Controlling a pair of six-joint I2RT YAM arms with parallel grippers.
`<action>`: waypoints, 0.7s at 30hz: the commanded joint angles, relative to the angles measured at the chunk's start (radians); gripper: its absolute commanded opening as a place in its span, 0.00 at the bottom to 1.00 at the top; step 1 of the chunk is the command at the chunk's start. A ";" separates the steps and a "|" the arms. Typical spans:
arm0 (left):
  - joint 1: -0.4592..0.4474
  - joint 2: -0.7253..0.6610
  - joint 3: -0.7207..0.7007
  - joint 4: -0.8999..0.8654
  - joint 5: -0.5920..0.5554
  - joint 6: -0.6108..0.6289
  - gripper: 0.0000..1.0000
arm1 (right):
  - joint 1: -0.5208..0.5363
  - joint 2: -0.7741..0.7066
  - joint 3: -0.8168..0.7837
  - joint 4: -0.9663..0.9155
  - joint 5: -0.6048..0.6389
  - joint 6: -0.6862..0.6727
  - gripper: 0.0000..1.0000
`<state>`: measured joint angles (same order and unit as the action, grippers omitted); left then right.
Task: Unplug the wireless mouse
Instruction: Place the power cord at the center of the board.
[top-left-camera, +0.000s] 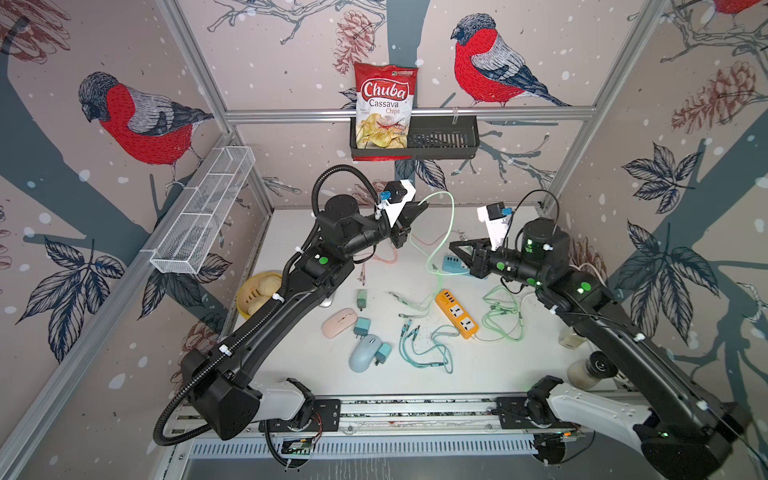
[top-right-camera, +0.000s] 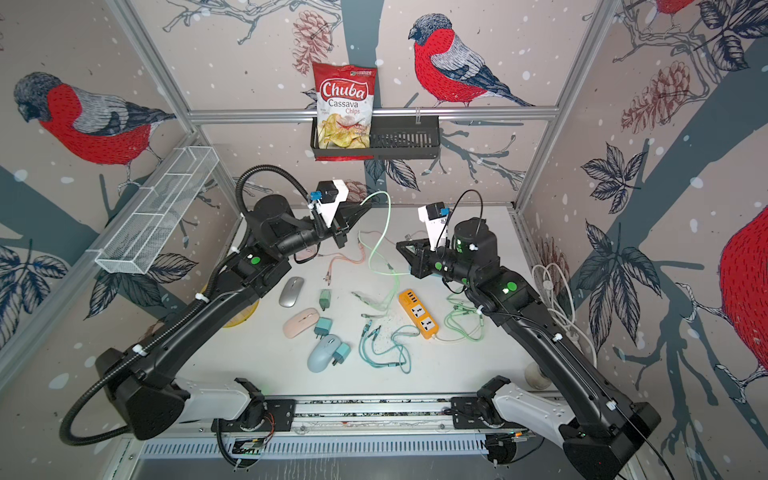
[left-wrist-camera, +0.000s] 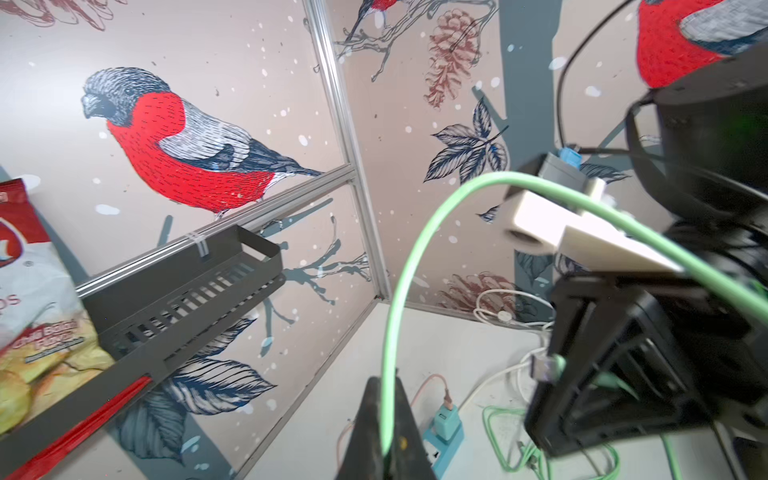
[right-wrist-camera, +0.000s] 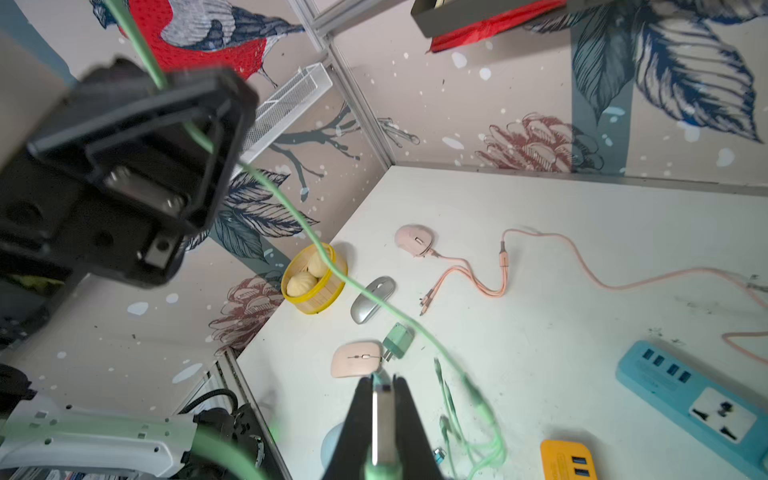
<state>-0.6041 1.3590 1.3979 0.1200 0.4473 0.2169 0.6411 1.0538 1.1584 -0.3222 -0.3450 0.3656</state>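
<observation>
Obs: both arms are raised above the white table (top-right-camera: 457, 374), with their tips facing each other and apart.

Left gripper (left-wrist-camera: 384, 384): jaws together, clamped on the green cable (left-wrist-camera: 397, 299). The cable arcs up out of the tip and across toward the right arm.

Right gripper (right-wrist-camera: 382, 384): jaws pinched on a flat silver plug (right-wrist-camera: 381, 415) with a green collar at its base. This looks like one end of the same cable.

4 mice lie on the table, all below both grippers and well apart from them, none touched:
1. Rounded pink mouse (right-wrist-camera: 413, 240), toward the back. The pink cable (right-wrist-camera: 503, 259) is plugged into its front. It is largely hidden under the left arm in both top views.
2. Silver mouse (top-right-camera: 291, 291), beside the left forearm.
3. Flat pink mouse (top-right-camera: 301, 322), just in front of the silver one.
4. Light blue mouse (top-right-camera: 322, 352), nearest the arm bases.

No cable is visible in mice 2 to 4. I cannot tell which mouse the green cable belongs to; no end of it shows in any mouse. Its slack hangs down onto the table between the two arms.
</observation>
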 joint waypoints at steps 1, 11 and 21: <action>0.013 0.028 0.056 -0.084 -0.049 0.089 0.00 | 0.035 0.017 -0.063 0.116 0.047 -0.023 0.00; 0.022 0.038 0.063 -0.079 -0.047 0.096 0.00 | 0.063 0.127 -0.120 0.088 0.166 -0.069 0.61; 0.023 0.005 -0.102 0.008 -0.037 0.032 0.00 | -0.077 -0.017 -0.173 0.057 0.333 -0.051 0.65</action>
<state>-0.5827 1.3743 1.3136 0.0563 0.3923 0.2825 0.5869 1.0798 1.0027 -0.2775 -0.0696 0.3138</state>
